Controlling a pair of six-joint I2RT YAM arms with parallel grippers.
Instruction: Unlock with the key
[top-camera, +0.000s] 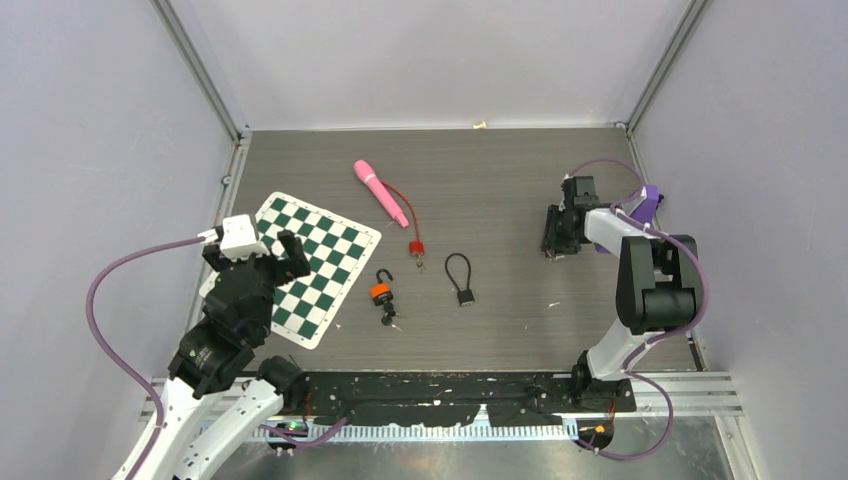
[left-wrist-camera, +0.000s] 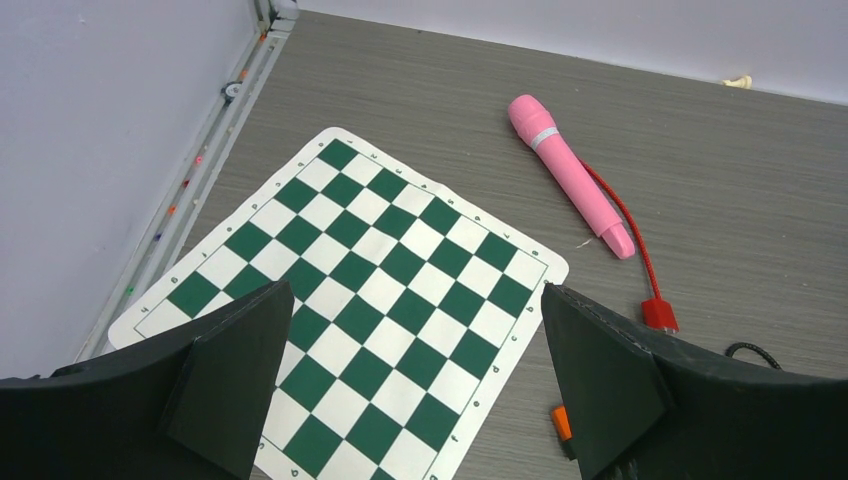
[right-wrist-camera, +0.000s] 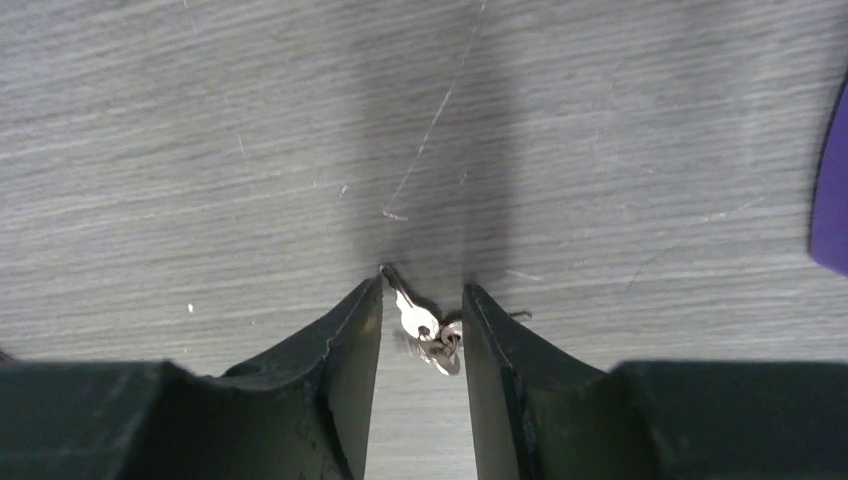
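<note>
From above, our right gripper (top-camera: 558, 243) sits well right of the black padlock (top-camera: 466, 296). Left wrist: our left gripper (left-wrist-camera: 415, 305) gapes, empty. Right wrist: jaws half-closed about the keys (right-wrist-camera: 425, 328), grip unclear; we should pinch the heads squarely.

Colour rundown: the mat (top-camera: 310, 268) left of centre is green-and-white checks with a white border. The wand (top-camera: 380, 192) above the middle is pink, and next to it there's a red cable lock (top-camera: 414, 247). The orange padlock (top-camera: 380, 291) has a dark shackle, and the cable lock (top-camera: 466, 296) on its right is black. The keys (right-wrist-camera: 425, 330) are silvery, the table (top-camera: 500, 180) is grey-brown woodgrain, and the cable (right-wrist-camera: 830, 200) at the right edge is purple.
</note>
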